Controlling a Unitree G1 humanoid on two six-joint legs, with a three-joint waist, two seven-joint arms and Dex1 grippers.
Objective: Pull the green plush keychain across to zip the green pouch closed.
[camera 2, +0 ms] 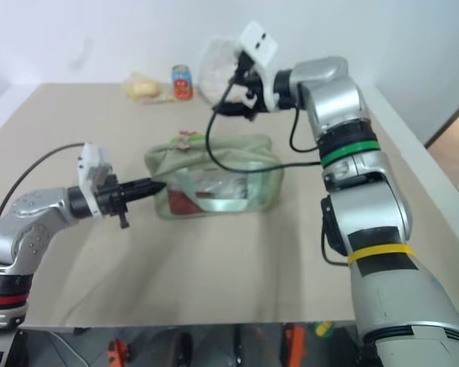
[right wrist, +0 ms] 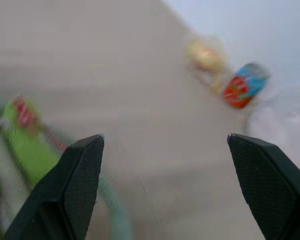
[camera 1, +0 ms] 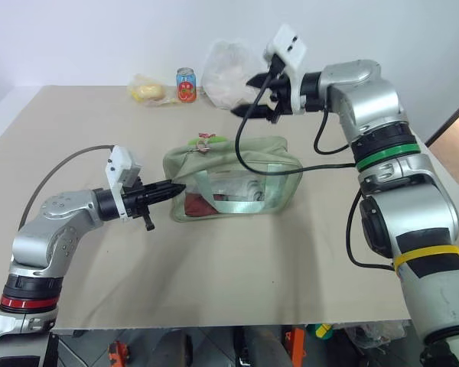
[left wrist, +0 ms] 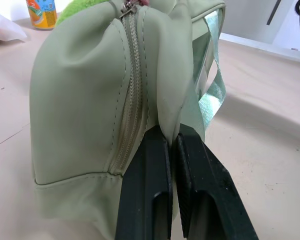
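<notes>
The green pouch (camera 1: pixel 237 172) lies on the table's middle, pale sage with a clear side window and its top zipper (left wrist: pixel 132 75) running along it. The green plush keychain (camera 1: pixel 206 140), lime fuzz with a red charm, rests at the pouch's far left top corner. My left gripper (camera 1: pixel 176 188) reaches in level from the left and is shut on a fold of the pouch's end fabric (left wrist: pixel 165 110). My right gripper (camera 1: pixel 256 95) hangs open and empty in the air behind and above the pouch, well apart from the keychain (right wrist: pixel 25 135).
At the table's back stand a small can (camera 1: pixel 186 85), a yellow packet (camera 1: pixel 147 92) and a white plastic bag (camera 1: pixel 228 73). A black cable (camera 1: pixel 245 126) from my right wrist droops over the pouch. The tan table (camera 1: pixel 214 267) runs open toward its front edge.
</notes>
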